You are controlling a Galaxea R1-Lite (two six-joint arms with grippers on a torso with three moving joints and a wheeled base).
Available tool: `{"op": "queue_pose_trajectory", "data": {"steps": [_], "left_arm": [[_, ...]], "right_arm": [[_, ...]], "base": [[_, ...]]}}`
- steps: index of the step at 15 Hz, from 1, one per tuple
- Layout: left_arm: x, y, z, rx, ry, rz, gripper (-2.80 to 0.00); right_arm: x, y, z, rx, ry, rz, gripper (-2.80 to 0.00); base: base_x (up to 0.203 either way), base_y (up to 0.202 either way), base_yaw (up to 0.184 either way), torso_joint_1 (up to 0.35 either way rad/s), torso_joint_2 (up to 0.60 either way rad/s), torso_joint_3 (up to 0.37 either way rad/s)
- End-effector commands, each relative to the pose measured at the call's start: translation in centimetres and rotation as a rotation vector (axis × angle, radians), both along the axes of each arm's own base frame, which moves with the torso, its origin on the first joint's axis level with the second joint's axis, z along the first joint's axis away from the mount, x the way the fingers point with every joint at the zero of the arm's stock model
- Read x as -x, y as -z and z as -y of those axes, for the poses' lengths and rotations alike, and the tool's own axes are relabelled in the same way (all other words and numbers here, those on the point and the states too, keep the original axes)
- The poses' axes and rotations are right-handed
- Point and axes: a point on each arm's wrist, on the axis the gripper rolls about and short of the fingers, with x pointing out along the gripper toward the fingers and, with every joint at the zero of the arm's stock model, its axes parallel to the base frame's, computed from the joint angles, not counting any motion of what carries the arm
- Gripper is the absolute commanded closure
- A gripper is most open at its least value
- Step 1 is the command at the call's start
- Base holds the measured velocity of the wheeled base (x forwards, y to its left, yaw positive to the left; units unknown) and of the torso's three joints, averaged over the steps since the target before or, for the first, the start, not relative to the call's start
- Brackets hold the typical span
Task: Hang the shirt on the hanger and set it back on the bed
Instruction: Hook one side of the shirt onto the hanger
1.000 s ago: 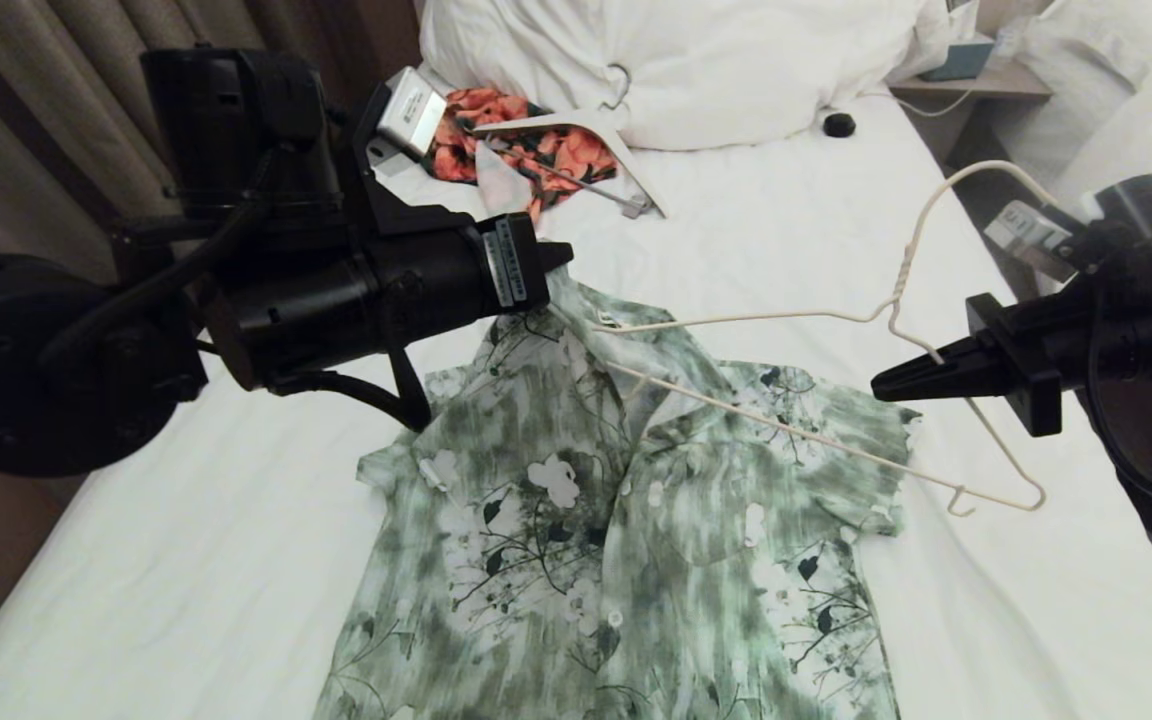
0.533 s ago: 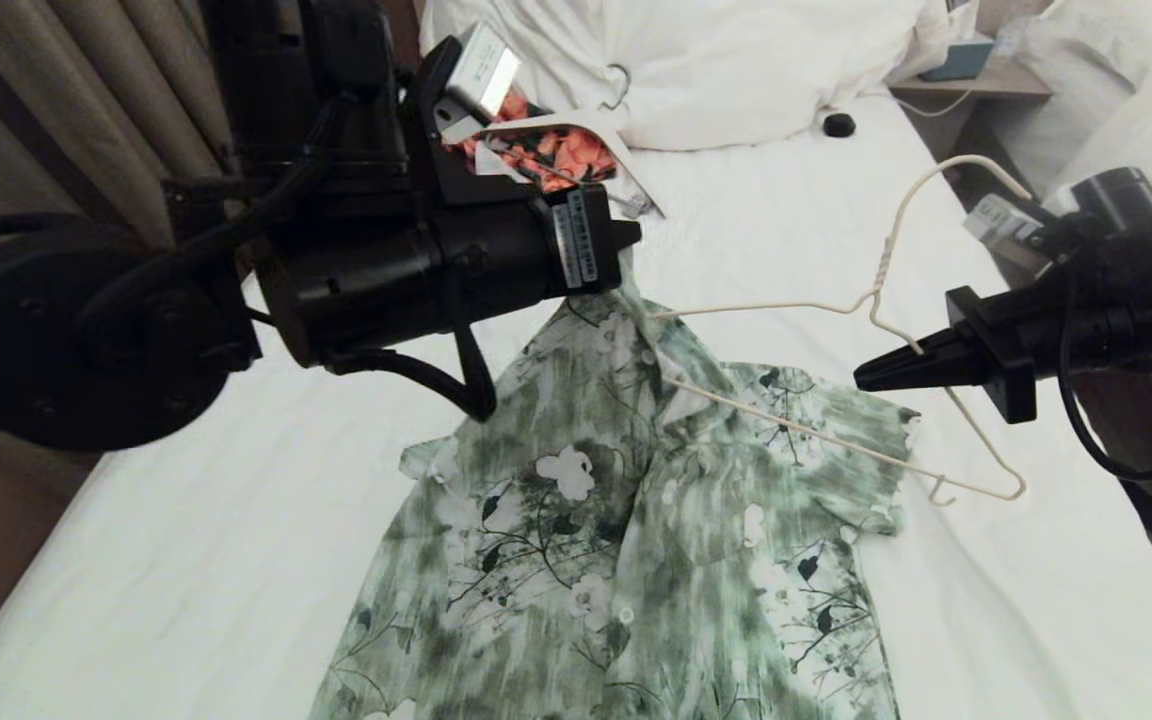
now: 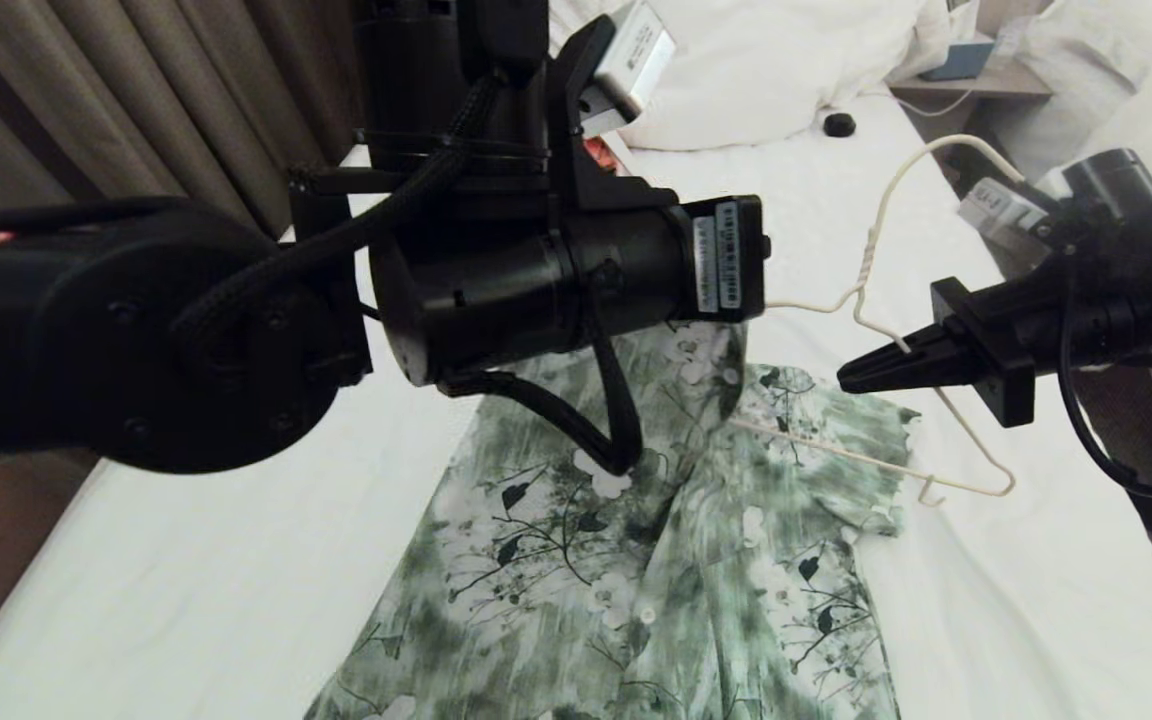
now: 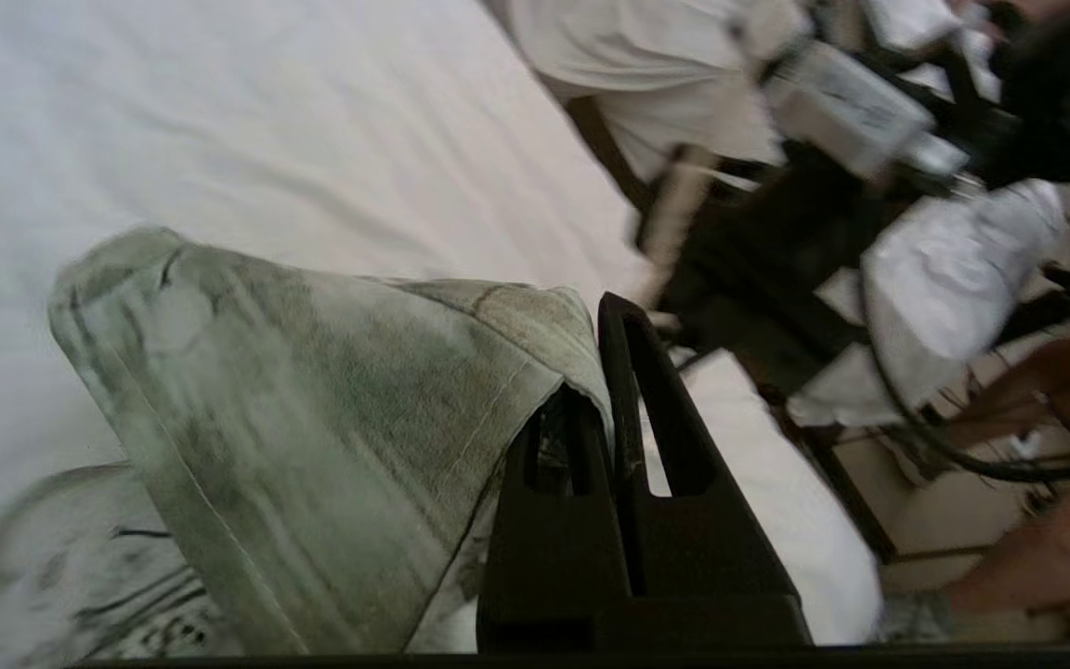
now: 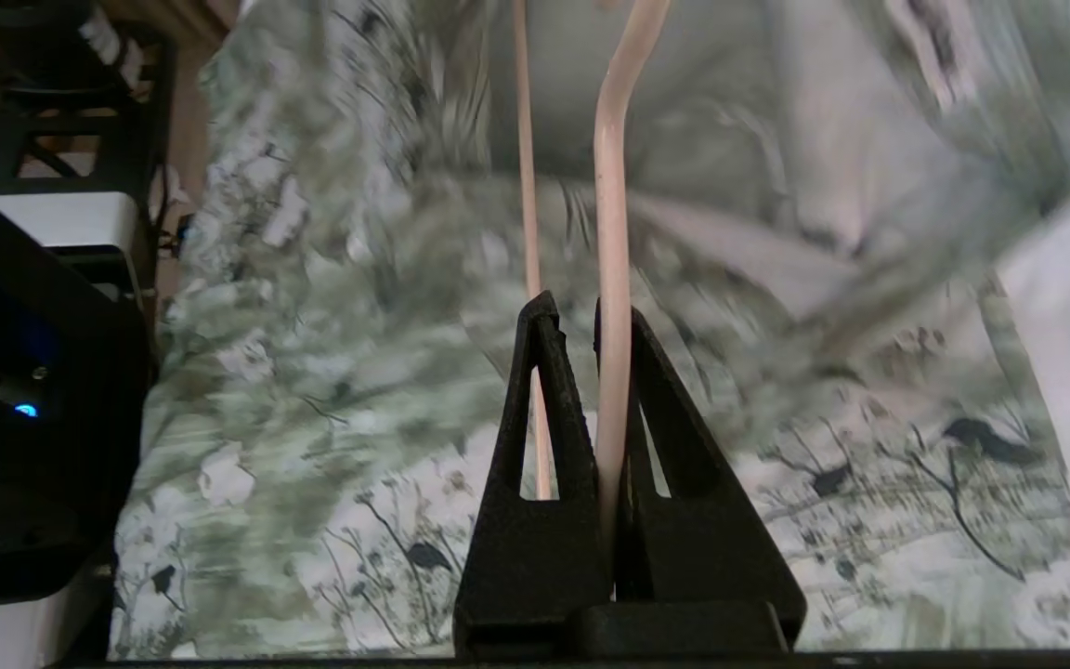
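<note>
Green and white streaky short-sleeved shirt with white flowers and dark leaves, spread over the lower centre of the head view on the bed with its plain white sheet; lower hem cut off by the bottom edge of the frame. Collar end lifted off the sheet toward the middle of the frame, under the bulky black left arm that fills the upper left and centre. Left gripper, jaws pressed together, pinching a fold of the shirt's hemmed edge, seen from the left wrist. Right gripper at centre right, jaws closed on the thin cream-coloured wire hanger just below its twisted neck. Hook curving up toward the upper right; one shoulder wire running left behind the left arm, the other slanting down through the right gripper to the hanger's right corner, the bottom bar crossing the shirt's right sleeve. Open white sheet at lower left and lower right of the shirt. Large white pillow at top centre, small black round object just below it. Beige curtains filling the upper left corner.
</note>
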Motion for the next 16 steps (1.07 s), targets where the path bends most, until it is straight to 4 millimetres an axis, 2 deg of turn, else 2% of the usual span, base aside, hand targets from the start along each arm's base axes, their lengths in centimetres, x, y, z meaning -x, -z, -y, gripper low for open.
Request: {"op": "queue_pose_trajectory", "data": {"steps": [1, 2, 5, 9, 12, 13, 14, 16], "left_arm": [[2.2, 0.0, 1.7, 0.001, 0.058, 0.001, 0.00], [3.1, 0.0, 2.4, -0.002, 0.082, 0.008, 0.00], [3.6, 0.3, 3.9, -0.013, 0.111, 0.018, 0.00], [4.4, 0.9, 5.6, -0.021, 0.148, 0.015, 0.00], [4.4, 1.7, 6.0, -0.054, 0.143, 0.018, 0.00], [4.7, 1.8, 6.1, -0.087, 0.137, 0.040, -1.02], [5.2, 1.6, 6.3, -0.098, 0.120, 0.055, -2.80], [5.7, 1.4, 6.1, -0.097, 0.118, 0.061, -2.80]], "right_arm": [[0.8, -0.7, -0.5, -0.006, -0.026, 0.022, 0.00], [1.1, -0.8, -0.8, -0.007, -0.035, 0.024, 0.00], [2.3, -0.9, -0.8, -0.006, -0.042, 0.017, 0.00], [2.8, -0.8, -0.9, -0.005, -0.048, 0.010, 0.00], [3.0, -0.9, -0.9, -0.011, -0.053, 0.012, 0.00], [3.0, -0.8, -0.9, -0.012, -0.054, 0.010, 0.00], [2.9, -0.8, -0.9, -0.012, -0.052, 0.009, 0.00], [2.9, -0.9, -0.8, -0.012, -0.049, 0.013, 0.00]], "base": [[0.000, 0.000, 0.000, 0.000, 0.00, 0.000], [0.000, 0.000, 0.000, 0.000, 0.00, 0.000], [0.000, 0.000, 0.000, 0.000, 0.00, 0.000], [0.000, 0.000, 0.000, 0.000, 0.00, 0.000], [0.000, 0.000, 0.000, 0.000, 0.00, 0.000], [0.000, 0.000, 0.000, 0.000, 0.00, 0.000], [0.000, 0.000, 0.000, 0.000, 0.00, 0.000], [0.000, 0.000, 0.000, 0.000, 0.00, 0.000]]}}
